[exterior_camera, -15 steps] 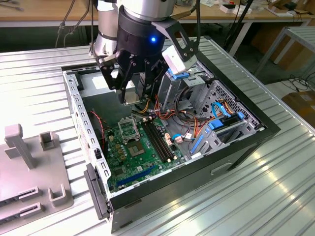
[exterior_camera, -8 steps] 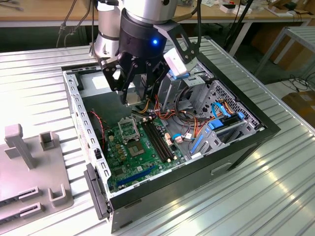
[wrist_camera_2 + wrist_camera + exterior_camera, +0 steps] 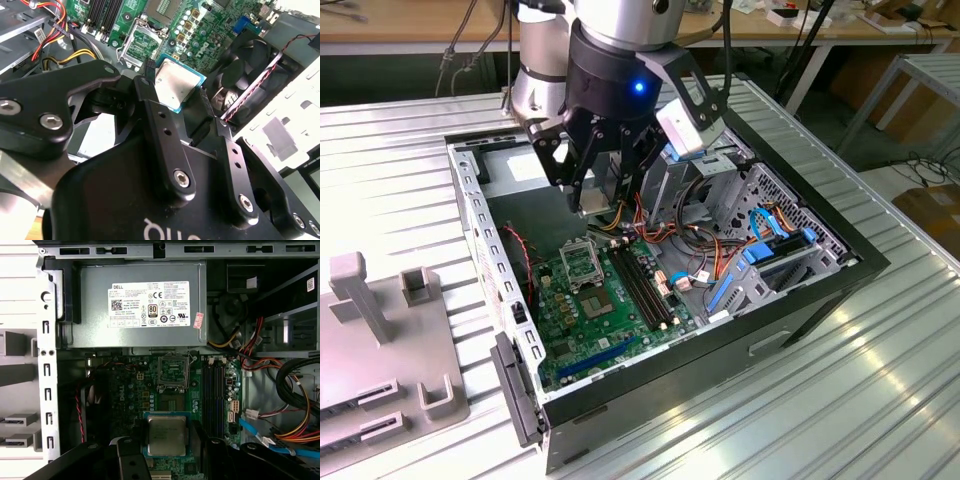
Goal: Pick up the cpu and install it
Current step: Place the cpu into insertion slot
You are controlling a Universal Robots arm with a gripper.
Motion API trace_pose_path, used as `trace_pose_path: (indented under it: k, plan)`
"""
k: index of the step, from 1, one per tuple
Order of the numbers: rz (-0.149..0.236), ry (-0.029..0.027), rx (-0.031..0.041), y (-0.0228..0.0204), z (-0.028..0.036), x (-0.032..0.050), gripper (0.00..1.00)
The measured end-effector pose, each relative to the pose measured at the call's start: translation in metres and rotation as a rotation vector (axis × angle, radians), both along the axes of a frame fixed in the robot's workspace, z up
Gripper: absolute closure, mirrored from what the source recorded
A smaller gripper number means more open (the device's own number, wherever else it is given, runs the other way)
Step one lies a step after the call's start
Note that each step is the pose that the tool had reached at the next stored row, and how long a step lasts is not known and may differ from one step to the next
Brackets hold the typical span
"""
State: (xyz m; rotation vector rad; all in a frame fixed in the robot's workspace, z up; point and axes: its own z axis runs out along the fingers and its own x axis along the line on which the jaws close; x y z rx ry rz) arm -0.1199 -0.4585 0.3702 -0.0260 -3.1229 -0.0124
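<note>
Gripper point(image 3: 605, 200): black, matte, jointed bars with round bolt heads; closed narrowly on the cpu point(image 3: 175, 82), gripping two opposite edges. Cpu: thin flat square, brushed silver-grey face, blue-green rim; held in the air above the motherboard point(image 3: 582, 325), apart from it. Motherboard: green, flat, densely studded, lying inside the computer case point(image 3: 840, 275). Socket point(image 3: 172, 371): square metal frame, open, green inside, on the motherboard near the cpu. Power supply point(image 3: 140, 340): grey sheet-metal box, white label, beside the socket. Worktop point(image 3: 820, 400): ribbed pale metal, under the case.
</note>
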Motion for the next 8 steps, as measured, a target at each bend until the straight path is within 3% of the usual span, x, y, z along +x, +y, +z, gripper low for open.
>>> trace_pose_path:
  k: [8]
  plan:
    - [0.000, -0.0001, 0.0001, 0.0000, -0.0003, 0.0000, 0.53]
